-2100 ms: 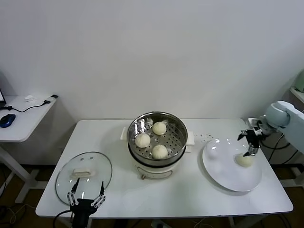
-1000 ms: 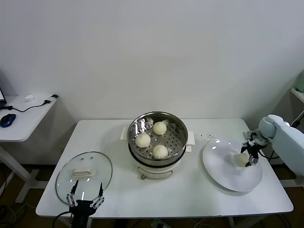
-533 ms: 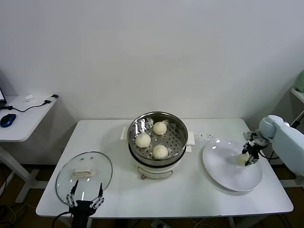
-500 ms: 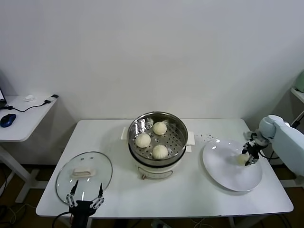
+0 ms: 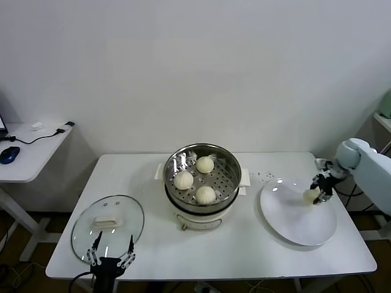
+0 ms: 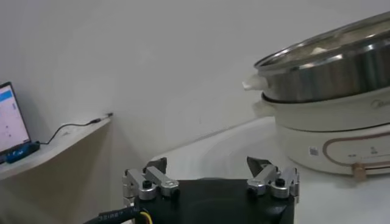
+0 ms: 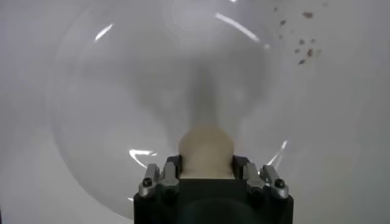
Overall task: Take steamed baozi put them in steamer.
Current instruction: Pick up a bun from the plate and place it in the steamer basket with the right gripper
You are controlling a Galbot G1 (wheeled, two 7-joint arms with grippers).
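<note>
Using the steamer (image 5: 203, 177) as landmark, near to far: the left gripper (image 5: 111, 259) is parked at the table's (image 5: 244, 250) front edge, well to the near-left of the steamer, jaws spread wide with nothing between them — the left wrist view shows both fingers (image 6: 150, 181) apart and the steamer's steel wall (image 6: 329, 59) on its white base beyond. Just behind that gripper lies the glass lid (image 5: 108, 224), flat on the table, left-front of the steamer. The steamer itself sits mid-table, with three steamed baozi (image 5: 206, 195) inside on the perforated floor (one near the front, one left, one toward the back), not touching each other. To the steamer's right, well apart from it, is the white plate (image 5: 293, 223). The right gripper (image 5: 316, 190) hangs over the plate's far-right part, clamped on the fourth baozi (image 5: 310, 195) — the right wrist view shows the bun (image 7: 206, 150) pinched between both fingers (image 7: 168, 171) with the plate surface (image 7: 122, 97) beneath; whether it is clear of the plate, can't tell for sure. A few dark specks (image 5: 266, 176) lie on the table between steamer and plate. Far left of the steamer a side desk (image 5: 27, 155) carries a blue mouse (image 5: 9, 154).
</note>
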